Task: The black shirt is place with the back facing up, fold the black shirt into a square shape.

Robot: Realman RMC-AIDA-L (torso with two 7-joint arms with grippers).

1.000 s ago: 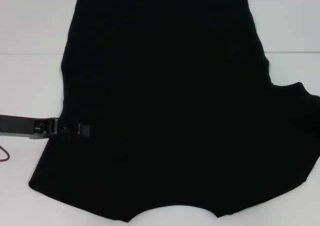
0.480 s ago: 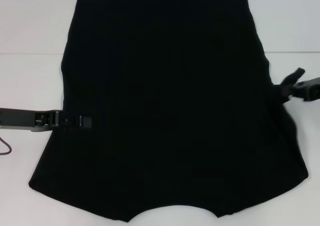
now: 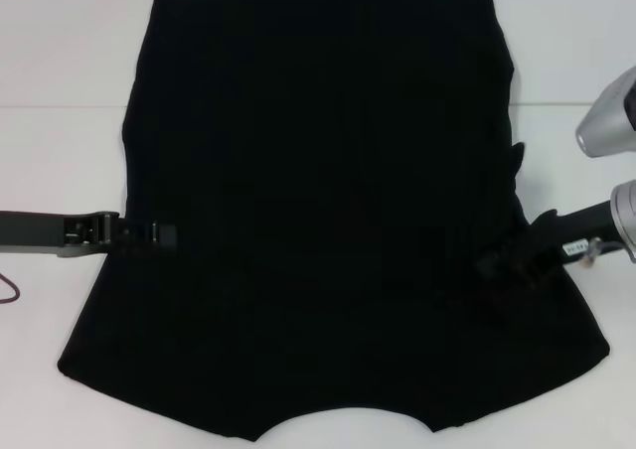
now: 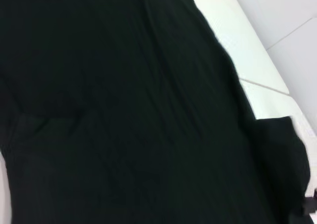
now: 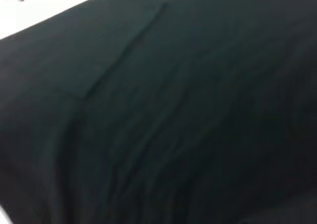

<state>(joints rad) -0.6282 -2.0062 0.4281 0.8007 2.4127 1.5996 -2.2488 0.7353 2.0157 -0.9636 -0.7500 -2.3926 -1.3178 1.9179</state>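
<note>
The black shirt lies spread on the white table and fills most of the head view. Both its sleeves are turned in over the body. My left gripper reaches in from the left and sits low over the shirt's left side. My right gripper is over the shirt's right side, shut on the folded-in right sleeve, with cloth bunched up behind it. Both wrist views show only dark shirt cloth up close, with bits of white table at their edges.
A thin reddish cable hangs from the left arm at the far left. The right arm's silver link hangs over the table's right edge. Bare white table shows to the left, right and behind the shirt.
The right gripper came in from the right with the right sleeve and drew it inward over the shirt's body. The left gripper has hardly shifted.
</note>
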